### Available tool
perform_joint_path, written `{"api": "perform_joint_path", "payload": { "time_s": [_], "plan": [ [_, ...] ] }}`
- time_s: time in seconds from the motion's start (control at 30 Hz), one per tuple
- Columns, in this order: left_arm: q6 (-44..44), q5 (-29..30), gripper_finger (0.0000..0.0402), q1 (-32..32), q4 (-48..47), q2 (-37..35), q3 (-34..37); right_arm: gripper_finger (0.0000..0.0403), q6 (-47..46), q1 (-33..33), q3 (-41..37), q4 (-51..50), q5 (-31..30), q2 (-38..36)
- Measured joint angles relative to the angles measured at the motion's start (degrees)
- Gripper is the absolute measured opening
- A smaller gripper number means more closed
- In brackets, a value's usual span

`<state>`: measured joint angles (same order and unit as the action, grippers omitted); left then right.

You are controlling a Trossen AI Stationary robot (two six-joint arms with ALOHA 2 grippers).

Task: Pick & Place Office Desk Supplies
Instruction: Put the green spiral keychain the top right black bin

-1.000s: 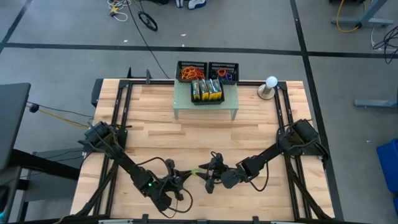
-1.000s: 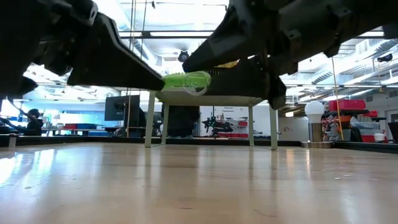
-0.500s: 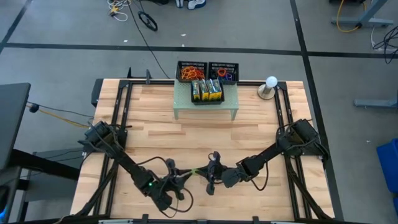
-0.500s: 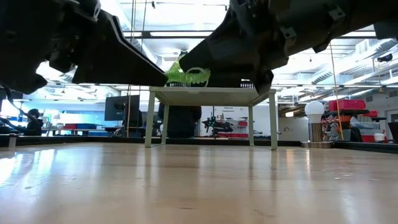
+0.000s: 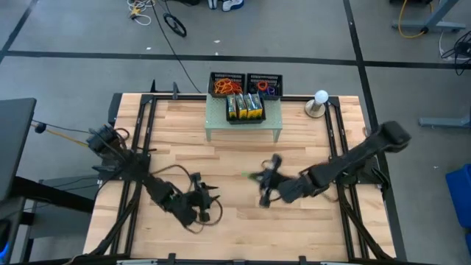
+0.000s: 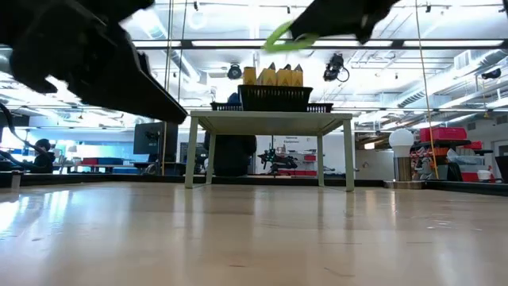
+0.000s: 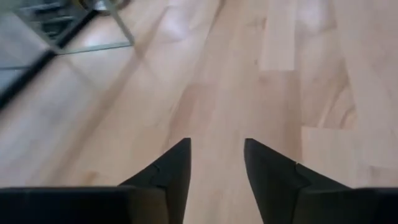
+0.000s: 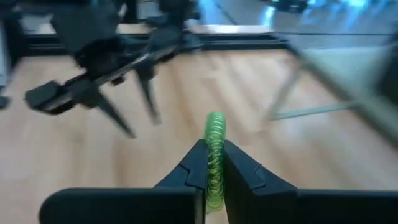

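My right gripper (image 5: 255,177) hovers high over the middle of the table, shut on a green rubber band (image 8: 214,140), which also shows in the low view (image 6: 278,36). My left gripper (image 7: 216,155) stands open and bare over the near-left part of the table (image 5: 212,197), apart from the band. Yellow-and-green crayon boxes (image 5: 244,107) stand in a black mesh tray (image 6: 274,97) on the pale green riser (image 5: 244,125) at the far middle. Behind them, two black trays (image 5: 227,85) hold more coloured rubber bands (image 5: 265,86). My right gripper pinches the green band's near part (image 8: 214,171) between its two fingers. The rest of the loop sticks out past the fingertips (image 8: 198,155). The fingers point roughly toward the table's left. The band is lifted clear of the table.
A white ball on a small stand (image 5: 320,99) sits at the far right corner. Black rails (image 5: 143,132) run along the table's left and right sides. Bare wood lies between the grippers and the riser.
The green band has passed from my left gripper to my right one. My right gripper has risen and gone toward the table's right and far side with the band. My left gripper has let go and drawn back toward the table's left.
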<state>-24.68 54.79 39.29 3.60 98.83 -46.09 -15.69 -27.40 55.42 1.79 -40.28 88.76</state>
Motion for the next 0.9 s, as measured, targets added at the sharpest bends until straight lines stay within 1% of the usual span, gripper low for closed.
{"api": "perform_joint_path", "payload": {
  "time_s": [0.1,0.17,0.2,0.3,0.37,0.4,0.47,0.53,0.63,0.67,0.77,0.83,0.9],
  "plan": [
    [5.4,-6.7,0.0135,-2.9,14.2,-2.7,7.7,0.0026,0.1,1.8,0.0,-9.3,-4.3,-8.2],
    [10.8,-13.6,0.0119,-5.6,26.2,-4.1,13.1,0.0026,0.2,4.3,0.0,-15.1,-6.8,-13.6],
    [13.6,-17.3,0.011,-7.2,32.5,-4.7,15.7,0.0026,0.2,6.1,0.0,-16.5,-7.9,-16.0],
    [19.7,-28.3,0.0083,-13.2,48.6,-6.9,22.3,0.0025,2.2,13.8,0.0,-20.0,-8.3,-22.6],
    [21.8,-33.9,0.0065,-17.9,54.6,-9.4,26.1,0.0025,4.6,20.8,0.0,-19.4,-7.1,-25.7],
    [22.3,-36.4,0.0056,-20.4,56.4,-10.6,27.3,0.0025,6.0,24.8,0.5,-19.4,-5.5,-26.6],
    [22.8,-40.4,0.004,-25.4,58.1,-13.9,29.8,0.0025,7.7,33.2,2.2,-19.0,-0.3,-27.1],
    [23.7,-43.6,0.0025,-29.6,58.2,-17.1,31.1,0.0025,8.0,42.1,4.0,-19.0,7.4,-26.5],
    [26.7,-44.3,0.0008,-33.3,58.3,-22.4,33.1,0.0025,6.9,54.1,5.8,-17.8,19.5,-22.7],
    [27.5,-44.3,0.0006,-34.5,58.2,-24.2,33.8,0.0025,6.6,57.6,6.1,-18.6,22.3,-21.0],
    [28.4,-44.5,0.0008,-37.1,57.6,-29.6,35.9,0.0025,5.4,65.0,7.7,-18.3,30.6,-15.5],
    [28.8,-44.5,0.0013,-38.6,57.4,-32.8,37.5,0.0025,4.8,67.8,9.0,-17.9,33.9,-12.0],
    [28.8,-44.6,0.0015,-39.8,56.5,-35.5,38.7,0.0027,4.6,69.1,10.3,-17.9,36.3,-8.9]
  ]
}}
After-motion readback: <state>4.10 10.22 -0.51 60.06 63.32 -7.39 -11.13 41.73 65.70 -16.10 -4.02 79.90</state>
